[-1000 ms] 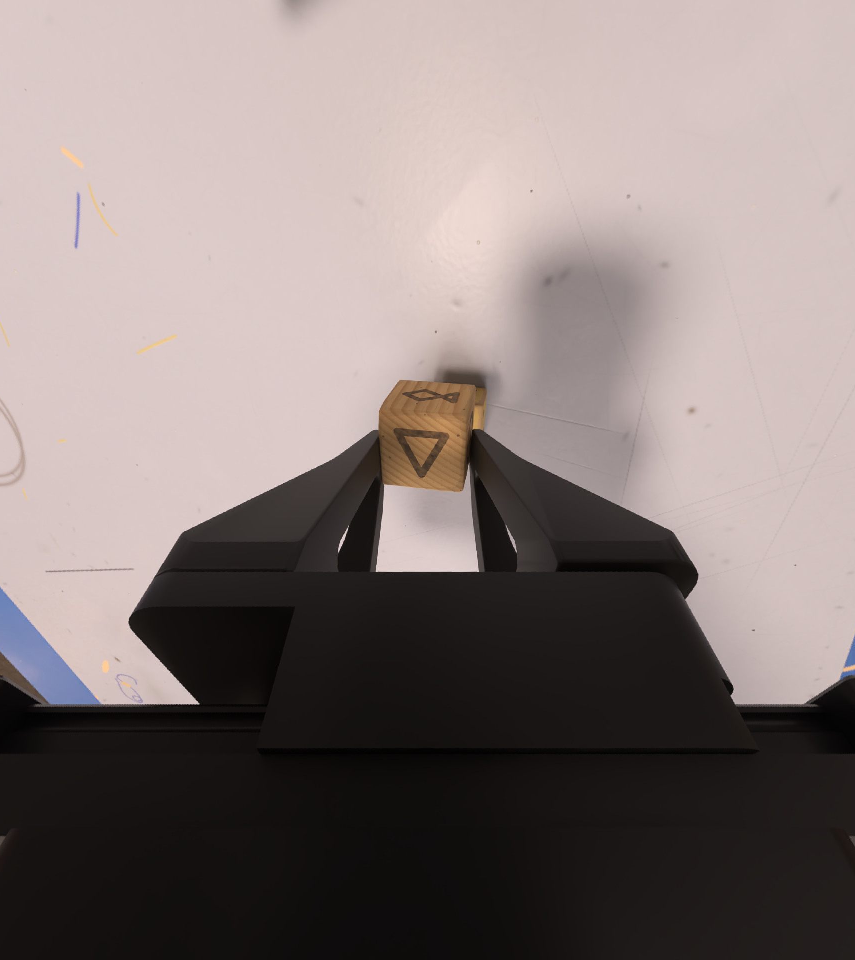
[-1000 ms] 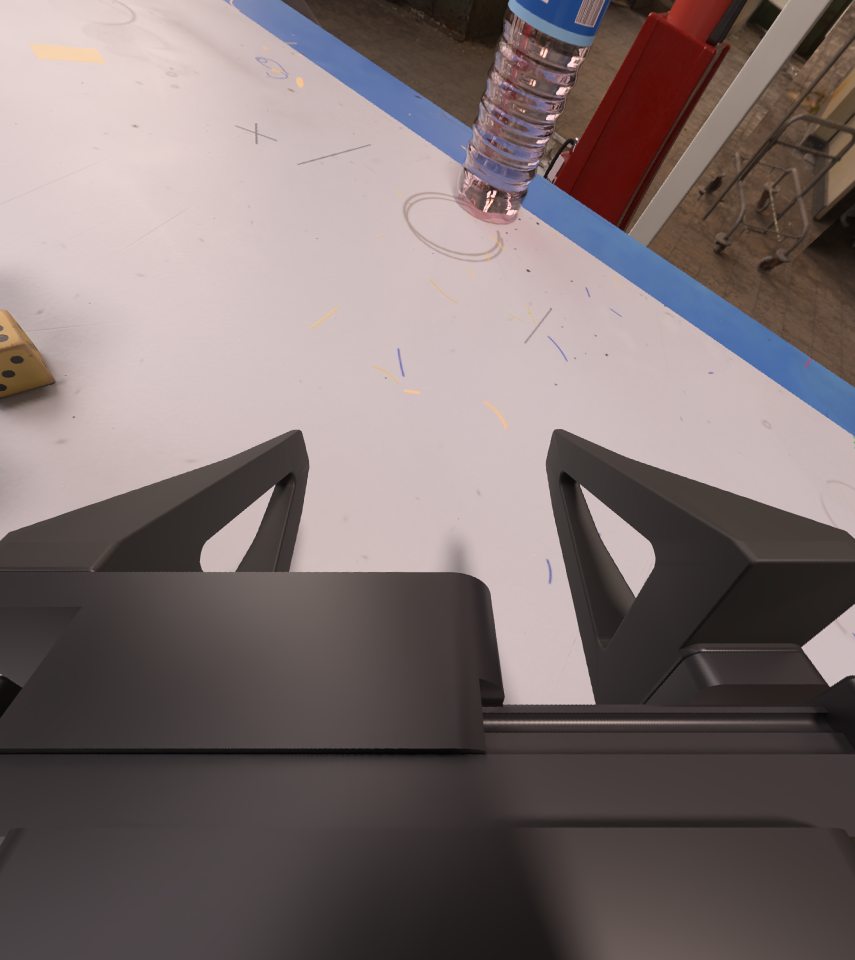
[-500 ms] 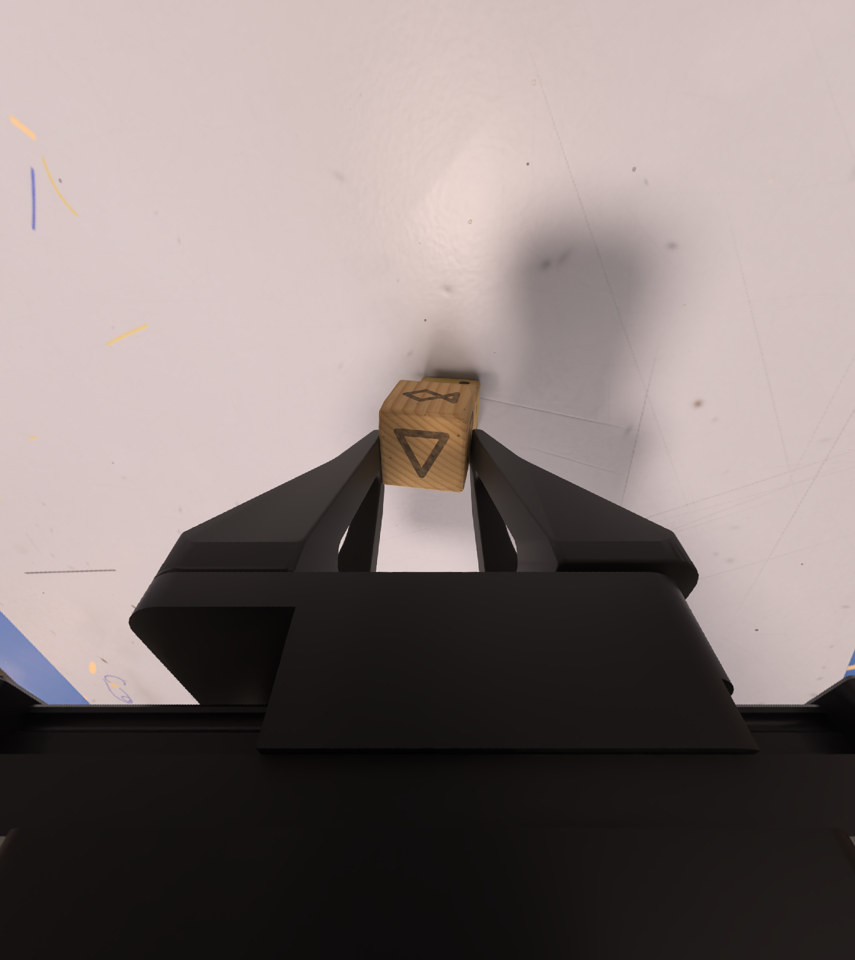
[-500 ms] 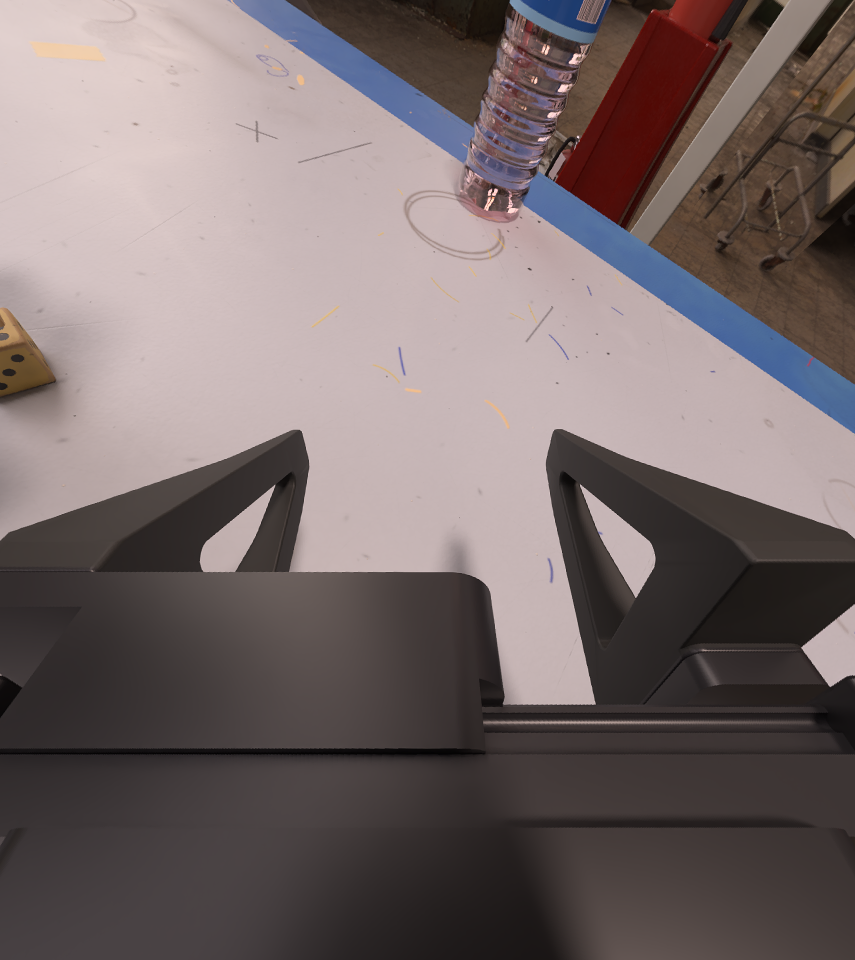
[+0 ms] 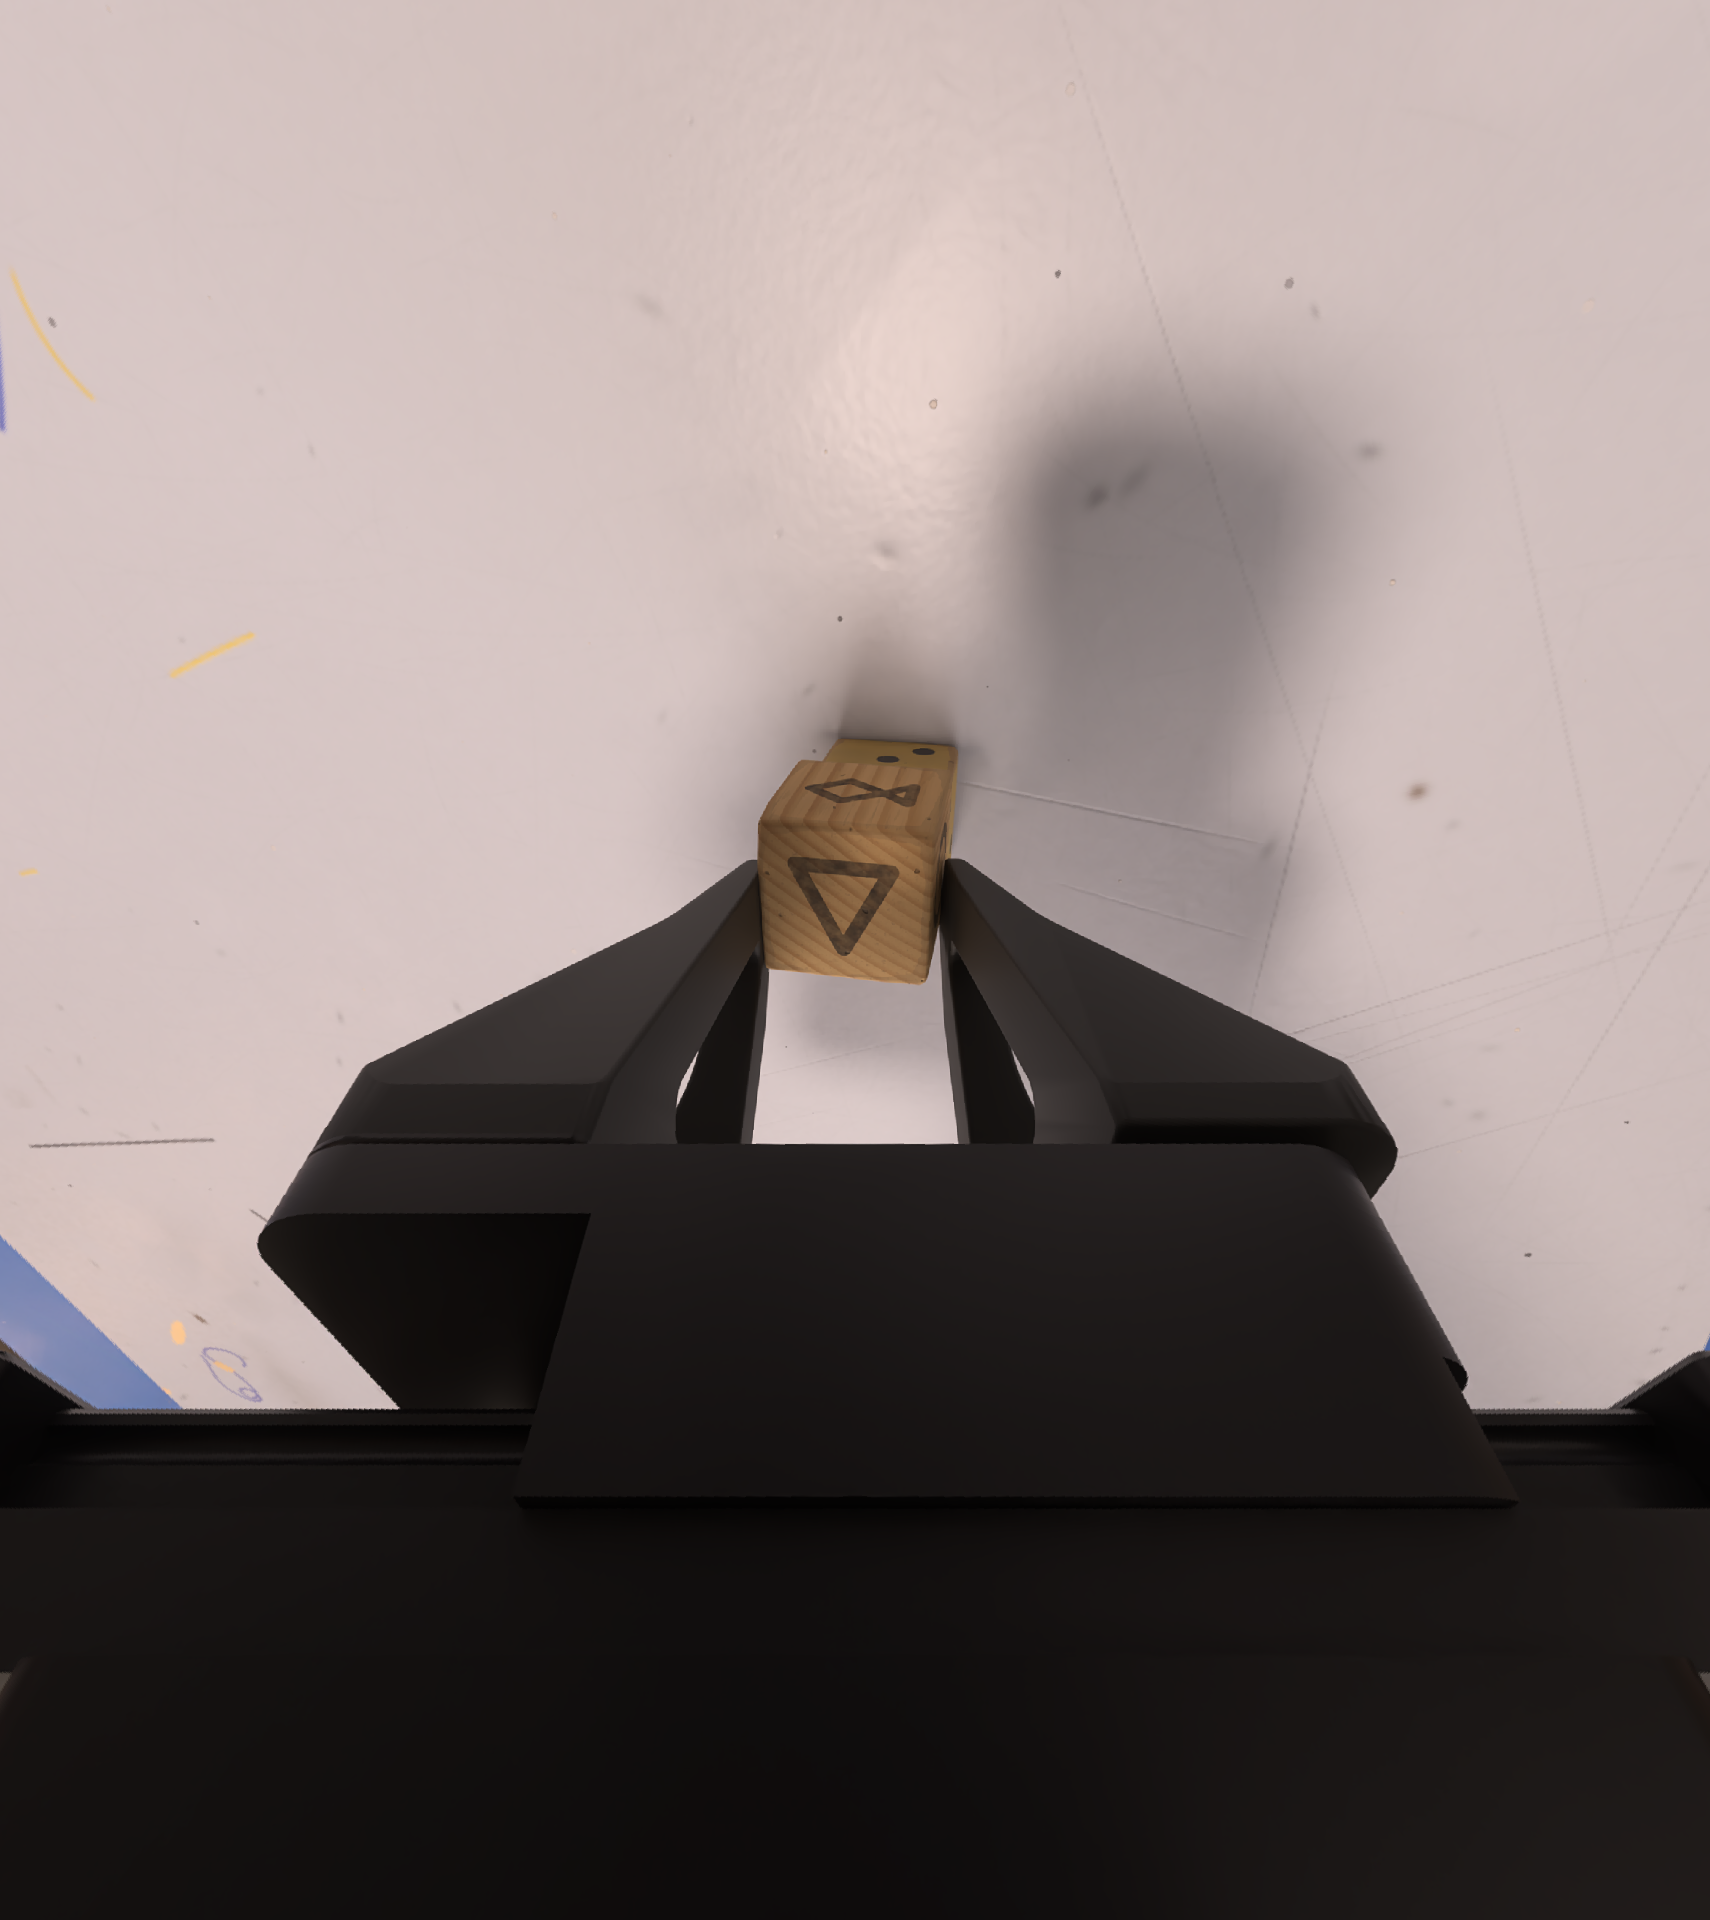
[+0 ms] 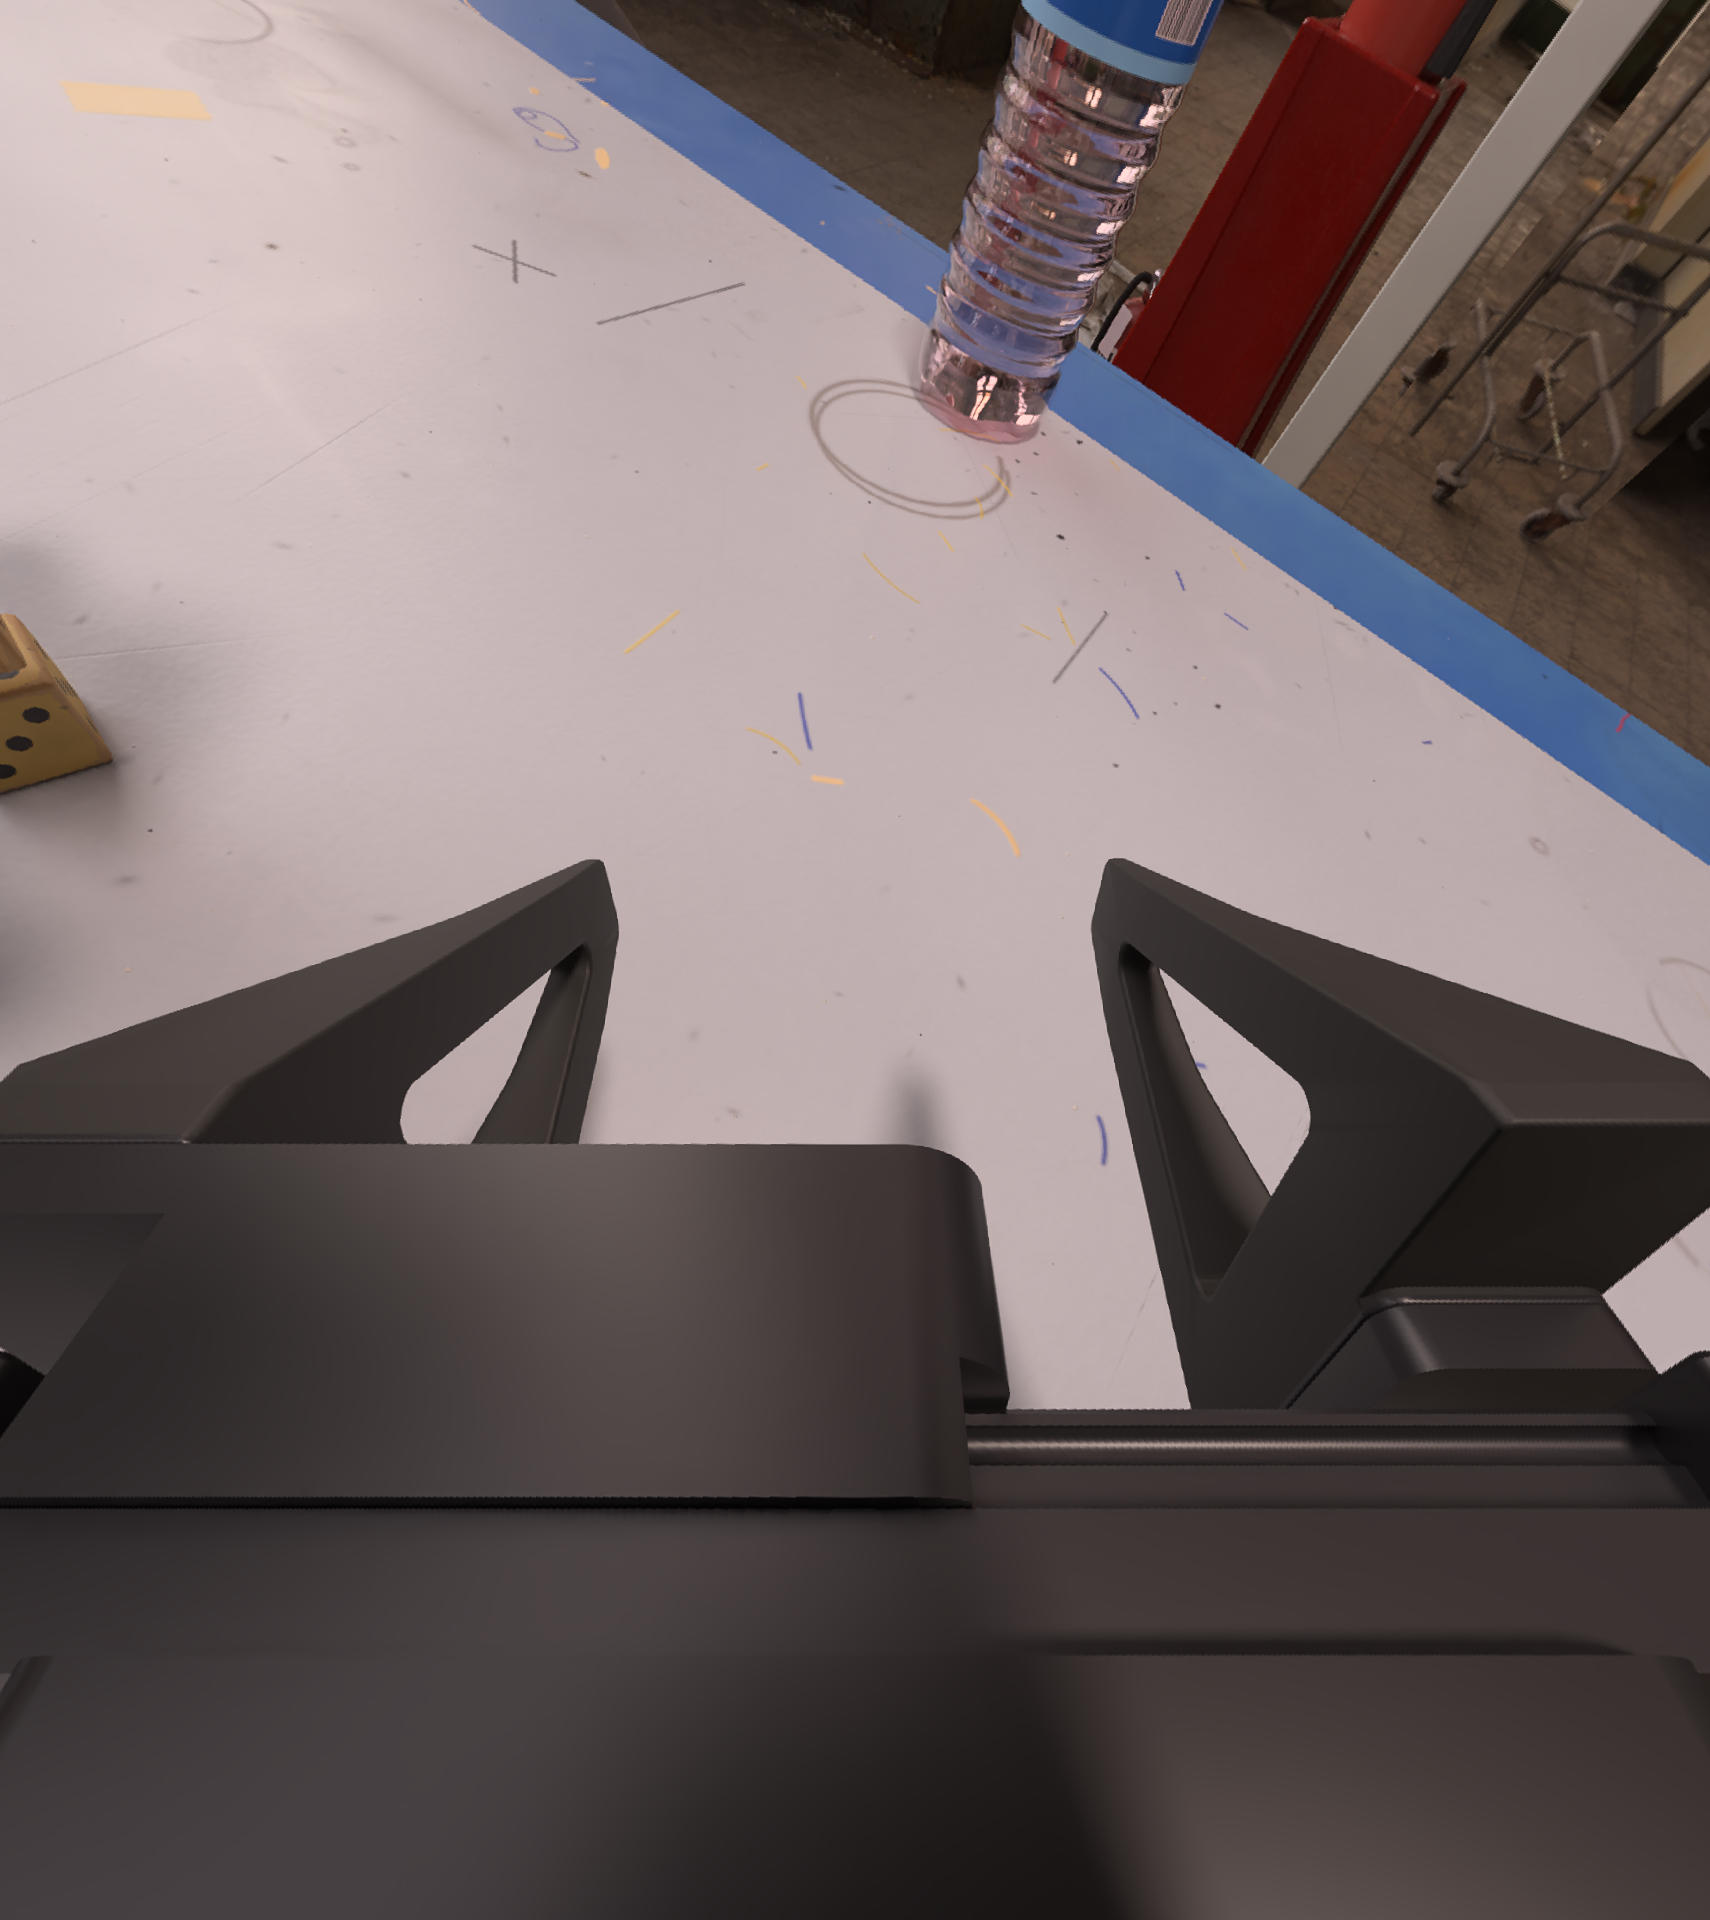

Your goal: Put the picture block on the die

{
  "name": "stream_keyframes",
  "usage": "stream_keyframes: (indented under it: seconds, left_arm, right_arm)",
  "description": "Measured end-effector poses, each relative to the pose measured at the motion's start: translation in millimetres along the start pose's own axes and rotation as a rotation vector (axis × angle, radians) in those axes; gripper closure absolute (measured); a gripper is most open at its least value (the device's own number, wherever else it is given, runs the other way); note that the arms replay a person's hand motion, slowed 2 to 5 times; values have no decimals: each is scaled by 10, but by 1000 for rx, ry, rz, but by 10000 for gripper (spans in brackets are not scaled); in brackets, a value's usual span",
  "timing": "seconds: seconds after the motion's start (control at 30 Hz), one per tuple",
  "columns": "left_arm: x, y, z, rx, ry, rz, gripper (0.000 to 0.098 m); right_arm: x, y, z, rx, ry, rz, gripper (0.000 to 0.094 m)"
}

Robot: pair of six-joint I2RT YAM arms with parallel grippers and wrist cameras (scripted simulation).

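Picture block (image 5: 849, 906), triangle face camera-ward, is gripped by left fingers (image 5: 716, 940) atop die (image 6: 15, 717); right fingers (image 6: 570, 935) are spread, empty.

Left wrist looks steeply down, right obliquely, both perhaps sharing die (image 6: 18, 717)

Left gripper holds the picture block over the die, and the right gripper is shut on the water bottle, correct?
Not quite. The right gripper is open and empty, with the water bottle standing far off at the table's edge, as the right wrist view shows. The left gripper does hold the picture block over the die.
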State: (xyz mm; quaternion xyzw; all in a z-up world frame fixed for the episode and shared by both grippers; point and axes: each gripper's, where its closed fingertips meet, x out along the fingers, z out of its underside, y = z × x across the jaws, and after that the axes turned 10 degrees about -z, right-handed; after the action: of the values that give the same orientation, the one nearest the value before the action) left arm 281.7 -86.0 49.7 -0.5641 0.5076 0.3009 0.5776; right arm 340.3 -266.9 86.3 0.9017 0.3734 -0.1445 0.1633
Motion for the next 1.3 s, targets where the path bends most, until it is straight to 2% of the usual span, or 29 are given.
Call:
stream_keyframes:
  seconds: [0.37,0.83,1.3]
  left_arm:
    - [6,10,-3,1,1,12,700]
    - [-38,-4,7,-17,24,23,604]
    - [28,16,50,-11,3,15,662]
  right_arm:
    - [0,0,0,0,0,0,158]
    - [1,-2,3,-1,-1,-1,158]
    - [1,-2,3,-2,-2,-1,159]
